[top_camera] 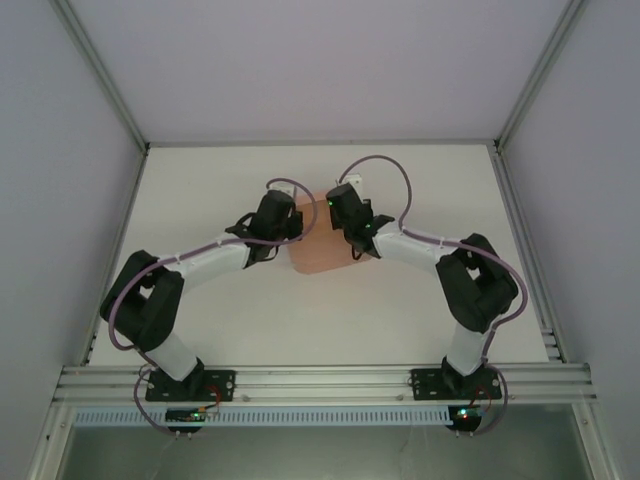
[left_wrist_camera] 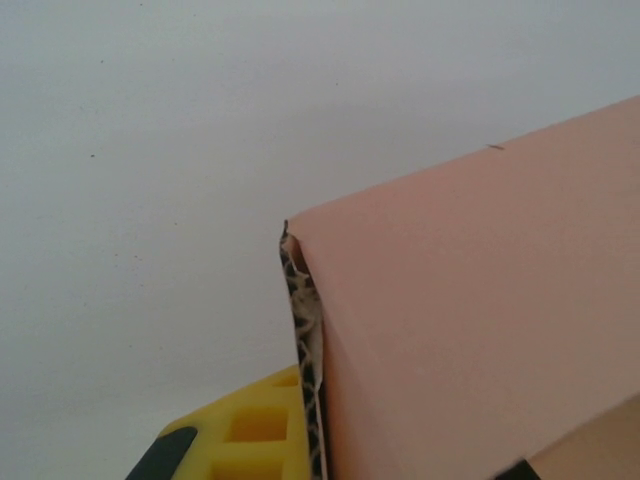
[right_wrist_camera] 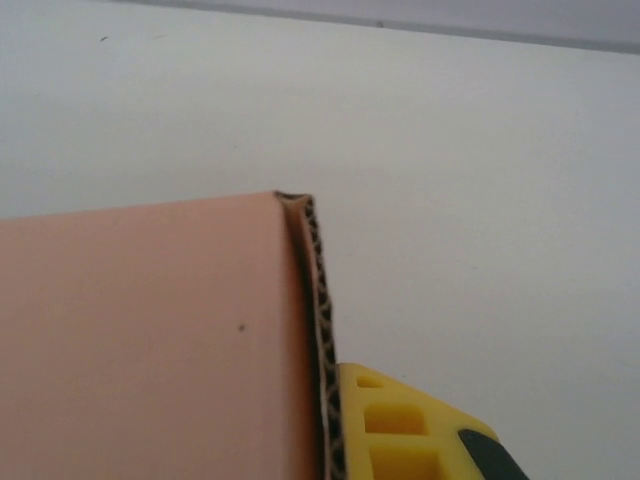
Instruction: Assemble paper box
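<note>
The salmon-pink paper box (top_camera: 318, 252) sits mid-table between the two arms. My left gripper (top_camera: 293, 226) meets its left side and my right gripper (top_camera: 343, 228) its right side. In the left wrist view the box (left_wrist_camera: 470, 320) is a broad pink face with a corrugated wall edge. A yellow finger (left_wrist_camera: 250, 435) presses against that edge from outside, and the other finger is hidden behind the card. The right wrist view mirrors this: a pink face of the box (right_wrist_camera: 150, 340), with a yellow finger (right_wrist_camera: 400, 430) tight against its corrugated edge. Both grippers are shut on the box's walls.
The white table (top_camera: 200, 300) stretches around the box on all sides. Grey walls with metal frame posts (top_camera: 100, 70) enclose it. An aluminium rail (top_camera: 320, 380) carries the arm bases at the near edge.
</note>
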Controlling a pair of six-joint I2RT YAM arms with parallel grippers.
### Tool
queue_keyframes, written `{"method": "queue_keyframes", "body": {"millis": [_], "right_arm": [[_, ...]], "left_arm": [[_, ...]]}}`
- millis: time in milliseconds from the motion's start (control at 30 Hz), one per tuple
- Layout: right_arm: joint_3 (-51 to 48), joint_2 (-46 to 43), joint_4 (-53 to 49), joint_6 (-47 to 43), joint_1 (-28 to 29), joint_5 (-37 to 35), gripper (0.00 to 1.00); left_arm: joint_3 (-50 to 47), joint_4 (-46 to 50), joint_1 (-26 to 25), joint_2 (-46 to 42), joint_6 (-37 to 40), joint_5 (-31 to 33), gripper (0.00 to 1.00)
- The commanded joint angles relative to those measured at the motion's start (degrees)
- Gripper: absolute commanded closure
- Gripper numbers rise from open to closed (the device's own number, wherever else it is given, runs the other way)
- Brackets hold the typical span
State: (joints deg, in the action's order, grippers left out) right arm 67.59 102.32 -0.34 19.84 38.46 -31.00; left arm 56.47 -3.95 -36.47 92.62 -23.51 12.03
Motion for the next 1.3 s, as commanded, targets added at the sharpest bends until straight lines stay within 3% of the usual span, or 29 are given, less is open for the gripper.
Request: {"method": "queue_keyframes", "body": {"millis": [0,67,133,233,367,500,533,633,767,933,1033,1267], "right_arm": [[4.66,3.18,-11.16,10.29,-3.67,-21.7,1.0],[7.36,5.44,-14.85,11.31,-4.3,-24.84,1.0],[11.28,7.49,-24.1,18.75,-4.51,-27.95,1.0],[13.08,9.2,-25.07,18.29,-4.02,-32.24,1.0],[11.9,8.89,-20.06,14.71,-4.5,-28.14,1.0],[5.79,5.97,-4.32,2.66,-4.11,-18.06,0.99],[3.29,4.79,1.86,-2.58,-4.03,-14.65,0.9],[-2.79,0.86,11.11,-11.74,-3.69,-1.81,0.77],[-6.95,-4.52,12.46,-14.96,-2.1,8.86,0.49],[-11.19,-12.74,9.69,-14.86,-1.02,20.89,0.01],[-12.16,-18.06,3.78,-12.25,-1.02,22.78,0.01],[-18.47,-34.06,-5.29,-5.03,-2.69,26.48,0.01]], "left_arm": [[0.83,4.13,0.79,-3.17,-3.54,3.73,1.0],[1.23,4.7,0.79,-3.1,-4.15,3.57,1.0],[1.52,5.09,0.79,-2.89,-4.62,3.54,1.0],[2.03,5.34,0.87,-2.41,-5.1,3.56,1.0],[3.2,5.58,0.9,-0.89,-5.37,3.33,1.0],[4.26,5.79,1.1,0.62,-5.46,2.72,1.0],[4.5,5.7,1.28,0.89,-5.49,2.11,1.0],[4.99,5.13,2.23,1.84,-4.63,-0.67,1.0],[5.31,4.41,4.18,3.04,-3.41,-4.99,1.0],[4.42,2.17,6.62,2.93,1.44,-10.5,1.0],[6.31,4.83,7.34,2.65,10.62,-14.76,1.0],[14.55,26.29,7.21,2.6,38.56,-24.98,1.0]]}}
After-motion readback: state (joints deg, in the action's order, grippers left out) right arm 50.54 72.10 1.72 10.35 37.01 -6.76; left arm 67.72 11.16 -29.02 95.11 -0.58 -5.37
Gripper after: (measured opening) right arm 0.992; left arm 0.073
